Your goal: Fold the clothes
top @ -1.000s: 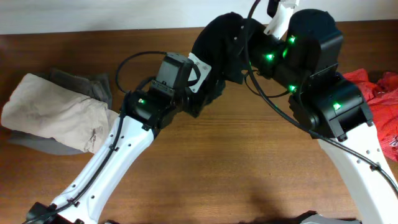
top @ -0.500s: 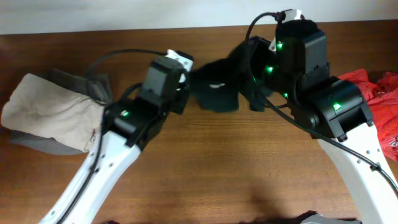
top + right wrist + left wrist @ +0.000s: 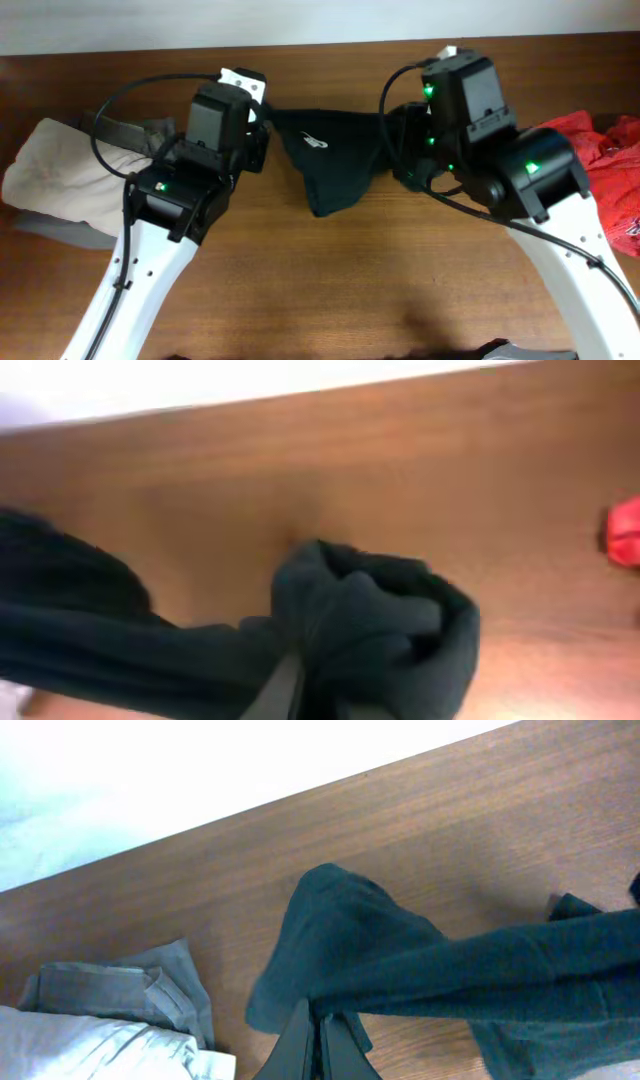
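The clothes (image 3: 330, 160), a black T-shirt, hang stretched in a band between my two grippers above the wooden table, with a loose flap drooping toward the front. My left gripper (image 3: 262, 130) is at the shirt's left end; in the left wrist view its fingertips (image 3: 320, 1020) are pinched shut on a fold of the dark fabric (image 3: 450, 970). My right gripper (image 3: 400, 145) is at the right end. In the blurred right wrist view the cloth (image 3: 380, 610) is bunched around its fingers (image 3: 300, 670), which look shut on it.
A beige garment (image 3: 80, 180) lies on a grey one (image 3: 140, 135) at the table's left, close behind the left arm. A bright red garment (image 3: 610, 160) lies at the right edge. The table's back edge meets a white wall (image 3: 150, 780).
The grippers have drawn apart, the left one moving well to the left. The shirt, bunched at the back a second ago, is now pulled out into a band between them.
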{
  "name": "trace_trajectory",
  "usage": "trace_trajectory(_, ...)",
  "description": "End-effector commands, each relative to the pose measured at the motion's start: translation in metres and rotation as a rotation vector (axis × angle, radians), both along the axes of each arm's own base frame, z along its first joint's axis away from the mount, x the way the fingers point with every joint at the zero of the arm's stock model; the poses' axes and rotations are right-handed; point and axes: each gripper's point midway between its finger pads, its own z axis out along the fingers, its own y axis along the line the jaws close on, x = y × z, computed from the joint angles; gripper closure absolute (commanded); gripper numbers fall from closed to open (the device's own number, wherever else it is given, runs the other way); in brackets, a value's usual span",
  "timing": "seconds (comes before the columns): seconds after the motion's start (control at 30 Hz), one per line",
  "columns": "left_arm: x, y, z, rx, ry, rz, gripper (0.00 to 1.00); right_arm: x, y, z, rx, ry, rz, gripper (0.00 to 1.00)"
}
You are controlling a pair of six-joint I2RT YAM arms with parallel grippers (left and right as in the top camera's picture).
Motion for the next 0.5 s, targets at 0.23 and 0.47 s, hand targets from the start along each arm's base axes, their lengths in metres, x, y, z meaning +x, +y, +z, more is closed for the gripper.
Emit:
trace_trajectory(0.23,0.006,0.041,0.033,-0.002,-0.086,0.133,0.99,0.001,-0.031,-0.032,-0.283,0.117,0.003,0.88)
trace_trajectory(0.47,0.0,0.042,0.051,-0.018,-0.128,0.132,0.99,-0.003,-0.032,-0.043,-0.306,0.167,0.009,0.94)
